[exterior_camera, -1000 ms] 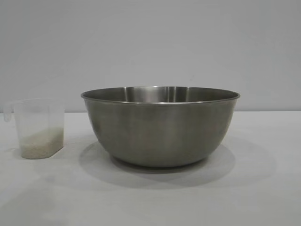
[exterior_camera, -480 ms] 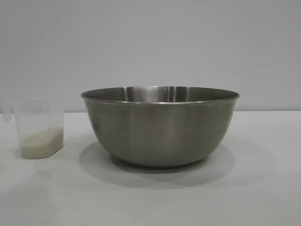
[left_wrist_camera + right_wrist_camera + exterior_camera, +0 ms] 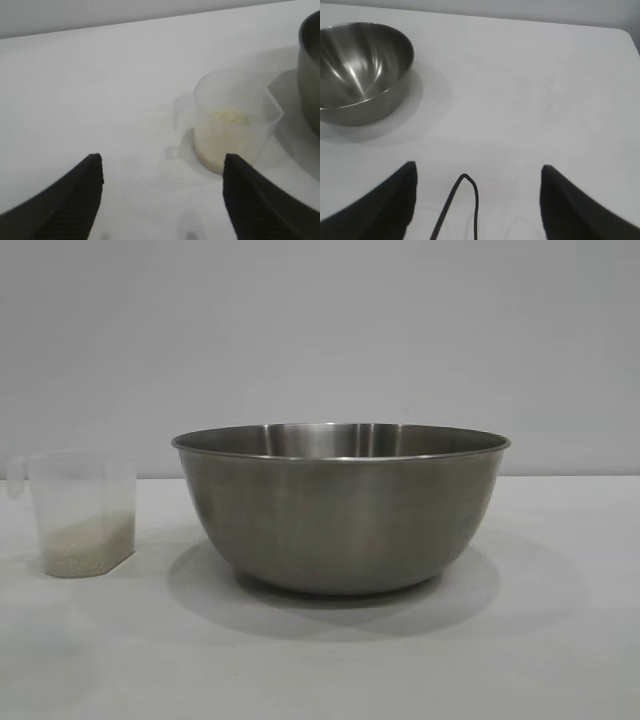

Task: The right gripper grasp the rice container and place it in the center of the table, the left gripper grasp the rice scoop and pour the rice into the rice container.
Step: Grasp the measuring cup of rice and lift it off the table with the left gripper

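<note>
Left wrist view: left gripper [image 3: 160,172] has fingers [image 3: 80,200] set wide apart, nothing between them, no contact w/ anything. It sits on the near side of the rice scoop [image 3: 232,117], apart from it, over bare table [image 3: 90,90]. One fingertip lines up just short of the scoop's near wall; whether it touches cannot be told.

Scoop stands upright on the table, handle on its left side, pour lip toward the rice container [image 3: 311,75]. Rice [image 3: 227,120] lies as a low cream layer in the scoop bottom, approx. the lower third per exterior view.

Rice container = large steel bowl, upright on the table, just right of the scoop, not touching it. In exterior view it sits about mid-frame, scoop well to its left near the frame edge. Bowl interior looks bare where visible.

Right wrist view: right gripper [image 3: 477,180] also spread apart, empty, over bare table, well to the right of the bowl. Thin black cable [image 3: 465,200] loops btw its fingers.
</note>
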`<state>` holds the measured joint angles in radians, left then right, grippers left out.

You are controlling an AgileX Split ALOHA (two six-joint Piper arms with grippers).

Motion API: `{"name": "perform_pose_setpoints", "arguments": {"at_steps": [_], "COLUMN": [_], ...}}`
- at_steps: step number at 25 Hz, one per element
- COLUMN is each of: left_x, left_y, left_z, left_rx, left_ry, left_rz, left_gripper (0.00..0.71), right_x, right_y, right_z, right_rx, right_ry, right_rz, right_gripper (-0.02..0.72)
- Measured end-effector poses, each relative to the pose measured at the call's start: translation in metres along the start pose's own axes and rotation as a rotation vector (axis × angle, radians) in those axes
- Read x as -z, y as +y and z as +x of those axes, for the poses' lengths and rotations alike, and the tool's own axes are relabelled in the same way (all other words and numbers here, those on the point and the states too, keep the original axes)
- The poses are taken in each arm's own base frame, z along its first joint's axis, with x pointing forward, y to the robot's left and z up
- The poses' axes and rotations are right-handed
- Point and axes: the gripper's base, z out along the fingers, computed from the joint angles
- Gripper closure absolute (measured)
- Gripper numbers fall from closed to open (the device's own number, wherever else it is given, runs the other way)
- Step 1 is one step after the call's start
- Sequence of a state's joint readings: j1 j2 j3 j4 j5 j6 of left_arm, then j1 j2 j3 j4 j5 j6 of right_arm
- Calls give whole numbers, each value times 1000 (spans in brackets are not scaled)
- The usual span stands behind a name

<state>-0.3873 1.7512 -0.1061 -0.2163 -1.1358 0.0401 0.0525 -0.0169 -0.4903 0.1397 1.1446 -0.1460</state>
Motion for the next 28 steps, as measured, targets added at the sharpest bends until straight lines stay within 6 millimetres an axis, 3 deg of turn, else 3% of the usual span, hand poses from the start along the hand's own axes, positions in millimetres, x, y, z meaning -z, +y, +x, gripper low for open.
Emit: {"name": "perform_pose_setpoints", "arguments": {"at_steps": [12,23,28], "left_x": [-22,-23,-25], "left_y": [-4,-4,5], "left_z": [0,3,3], "left_rx": [-76,-72,-5], "left_ry": [6,22,22], "left_rz": [0,-2,-20], "left_gripper": [508,508,508], "right_x": [0,0,0], "right_y": [0,0,0], "right_z": [0,0,0], "right_rx": [0,0,0], "right_ry": [0,0,0], "right_rz": [0,0,0], "right_gripper": [258,258,258]}}
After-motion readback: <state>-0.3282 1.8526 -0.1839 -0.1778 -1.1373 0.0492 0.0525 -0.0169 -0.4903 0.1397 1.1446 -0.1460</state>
